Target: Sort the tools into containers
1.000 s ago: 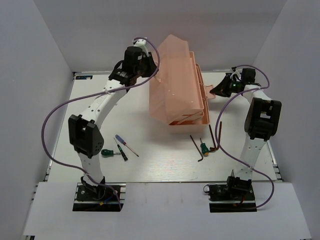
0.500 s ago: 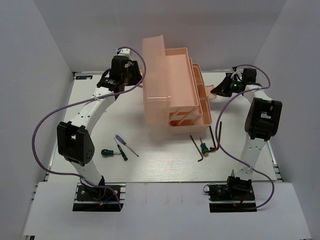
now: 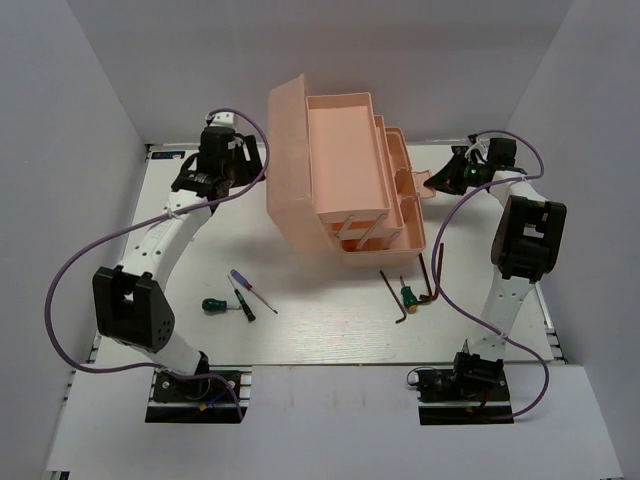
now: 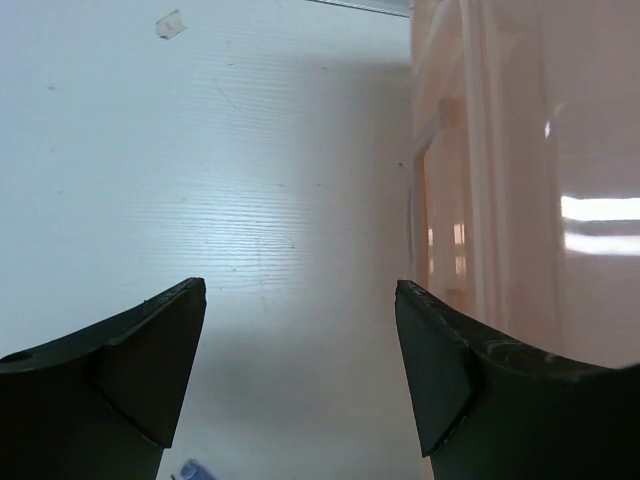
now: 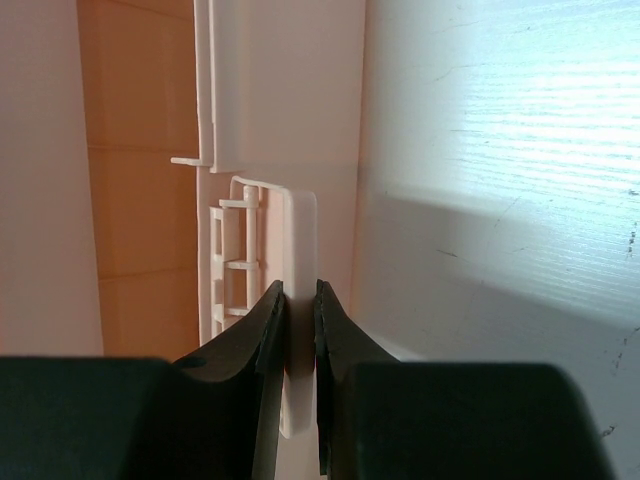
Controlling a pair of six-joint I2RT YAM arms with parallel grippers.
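Observation:
The peach-pink toolbox (image 3: 340, 150) stands open at the back centre, its lid (image 3: 285, 160) tipped to the left and its trays (image 3: 385, 215) fanned out. My left gripper (image 3: 240, 160) hangs open just left of the lid (image 4: 520, 180), holding nothing (image 4: 300, 290). My right gripper (image 3: 437, 180) is shut on the flat tab (image 5: 300, 230) at the right-hand end of the toolbox (image 5: 140, 200). On the table lie a stubby green screwdriver (image 3: 215, 305), a black-handled one (image 3: 243, 298) and a blue-purple one (image 3: 245, 282). Further right are a green screwdriver (image 3: 408, 297) and dark hex keys (image 3: 392, 293).
White walls close in the table (image 3: 320, 330) on the left, back and right. Purple cables (image 3: 75, 270) loop beside both arms. The arm bases (image 3: 195, 385) sit at the near edge.
The lid has swung over to the left and the trays have unfolded. My left gripper let go of the lid, opened and drew back leftward. The right gripper kept its hold.

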